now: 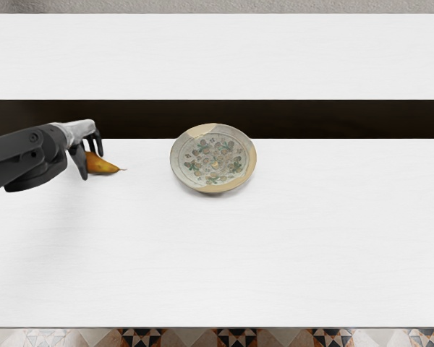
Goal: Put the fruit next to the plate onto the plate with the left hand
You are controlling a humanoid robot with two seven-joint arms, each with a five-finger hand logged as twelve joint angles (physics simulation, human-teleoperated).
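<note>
Left of the plate point(250, 160), near the far edge of the desk point(275, 246), the left hand point(87, 144) is down on the fruit point(105, 166). Left arm point(22, 155) comes in from the left edge, dark casing, forearm running roughly level toward the wrist, which is a lighter grey. Hand is mostly closed: dark fingers point(82, 163) hooked downward and wrapped over the fat end of the fruit, one in front of it, the others behind and above. Contact looks real, fingers are on the fruit's skin, no gap visible. How hard it grips, can't judge from this angle. Fruit is orange-brown, pear-shaped, lying on its side, narrow end with a thin stem poking out to the right toward the plate. Fat end is hidden behind the fingers. It sits at desk level with a faint shadow under it, so not lifted. Fruit and plate are apart, a clear strip of white desk between them; nothing on the plate. Plate is round, shallow, pale with a green-and-brown floral pattern in the well and a tan rim, flat on the desk close to the far edge, about mid-width. Desk top is plain white. Behind it a dark gap point(275, 119), then a second white surface point(217, 58) farther back. Patterned tile floor point(239, 337) shows along the bottom edge. Right arm isn't visible anywhere.
</note>
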